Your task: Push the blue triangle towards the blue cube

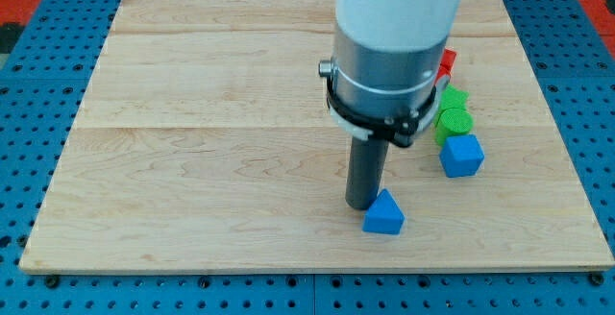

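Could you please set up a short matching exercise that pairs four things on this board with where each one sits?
Things:
1. blue triangle
2. blue cube
3. green blocks
4. my tip

Places:
A. just above the blue cube, toward the view's top
B. nearest the board's bottom edge
C. right against the blue triangle's left side
D. up and to the view's right of the blue triangle

Pairs: 1-B, 2-D, 3-A, 4-C

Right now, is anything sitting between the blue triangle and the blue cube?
Nothing visible. The blue triangle has bare board up-right to the blue cube; my tip touches its left side.
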Tool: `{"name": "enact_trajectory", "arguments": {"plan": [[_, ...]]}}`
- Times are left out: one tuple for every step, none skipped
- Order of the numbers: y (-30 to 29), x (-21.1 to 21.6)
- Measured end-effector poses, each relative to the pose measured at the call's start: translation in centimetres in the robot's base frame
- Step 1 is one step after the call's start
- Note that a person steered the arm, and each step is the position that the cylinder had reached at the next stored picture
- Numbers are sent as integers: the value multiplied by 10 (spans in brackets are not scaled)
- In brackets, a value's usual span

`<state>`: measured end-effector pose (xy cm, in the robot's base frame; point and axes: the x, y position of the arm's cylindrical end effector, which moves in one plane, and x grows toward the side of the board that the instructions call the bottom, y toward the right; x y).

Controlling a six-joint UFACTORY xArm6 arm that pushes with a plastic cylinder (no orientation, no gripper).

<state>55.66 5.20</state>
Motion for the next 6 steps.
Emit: {"name": "enact_trajectory", "arguments": {"plan": [[0,23],[-13,47],[-1,47],[38,25],[75,13],[100,7]]}}
